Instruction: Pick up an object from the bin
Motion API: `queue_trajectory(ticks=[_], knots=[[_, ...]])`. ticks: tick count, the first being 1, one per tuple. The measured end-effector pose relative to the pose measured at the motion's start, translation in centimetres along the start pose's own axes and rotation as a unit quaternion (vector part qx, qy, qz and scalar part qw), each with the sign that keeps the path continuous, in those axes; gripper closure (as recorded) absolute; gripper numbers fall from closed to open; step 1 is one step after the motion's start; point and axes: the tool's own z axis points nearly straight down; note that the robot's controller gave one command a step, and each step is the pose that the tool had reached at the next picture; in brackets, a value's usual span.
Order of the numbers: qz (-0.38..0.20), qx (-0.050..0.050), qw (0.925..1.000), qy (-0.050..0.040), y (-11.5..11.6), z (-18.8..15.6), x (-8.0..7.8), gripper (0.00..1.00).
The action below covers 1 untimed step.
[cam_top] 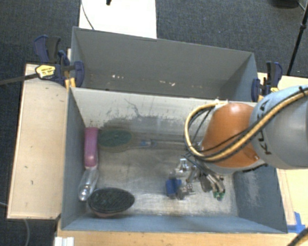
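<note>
Since the gripper (pixel 182 184) is down near the floor of the bin (pixel 159 66), right of centre, with a small blue thing (pixel 172 189) touching or just beside its tip, my main worry is a poor hold. I cannot tell from up here whether the fingers are apart or together, nor whether the blue piece lies between them or merely against one side. If it is only beside them, closing could nudge it away across the metal floor, and a lift would bring up nothing. If it is caught by an edge, I judge it could twist out on the way up and drop back.

A little green bit (pixel 220 195) sits close on the gripper's other side. I can't say whether it is loose or part of the tool, but if loose it might get dragged along. The orange cover (pixel 225 137) and its cables (pixel 196 134) hang near the bin's right wall, so a sideways pull risks a scrape there. The pink-handled brush and the dark oval brush (pixel 109 200) lie well apart to the left, but the green-headed brush's handle reaches right, up to the arm and its cables.
</note>
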Motion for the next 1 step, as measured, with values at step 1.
queue_trajectory(ticks=[1], knots=[[-0.137,0.001,0.9906,-0.0041,-0.08,-15.38,-0.91,1.00]])
